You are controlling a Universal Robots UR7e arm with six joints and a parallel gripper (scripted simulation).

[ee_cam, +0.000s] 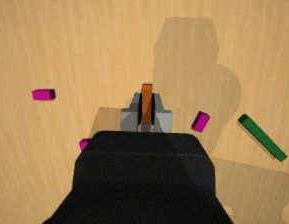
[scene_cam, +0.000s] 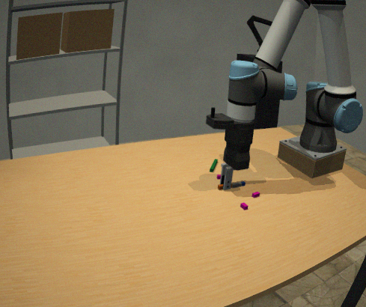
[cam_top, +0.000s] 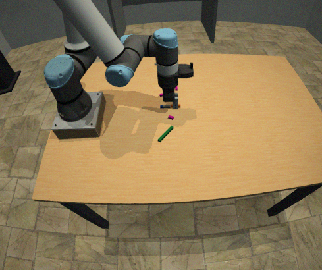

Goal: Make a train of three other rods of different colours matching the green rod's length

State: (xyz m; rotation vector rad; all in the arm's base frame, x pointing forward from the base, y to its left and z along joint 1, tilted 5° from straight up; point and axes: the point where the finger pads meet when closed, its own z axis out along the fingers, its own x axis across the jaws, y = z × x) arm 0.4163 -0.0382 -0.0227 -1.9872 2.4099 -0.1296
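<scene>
My gripper [cam_top: 175, 104] points straight down and is shut on the orange rod [ee_cam: 146, 104], which it holds flat, low at the table top. In the exterior view the orange rod's end [scene_cam: 220, 186] sticks out beside the fingers [scene_cam: 226, 180]. A grey rod [scene_cam: 236, 184] and a blue rod [scene_cam: 242, 183] lie on the table in one line with it on the other side of the fingers; they also show in the top view, grey [cam_top: 167, 106] and blue [cam_top: 161, 106]. I cannot tell whether the orange rod touches the grey one. The green rod [cam_top: 165, 134] lies apart, nearer the front.
Three magenta rods lie around: one [cam_top: 170, 116] between the gripper and the green rod, one [cam_top: 161, 95] and one [cam_top: 176, 88] behind the gripper. The robot base [cam_top: 76, 115] stands at the table's left. A shelf [scene_cam: 64, 75] stands behind the table.
</scene>
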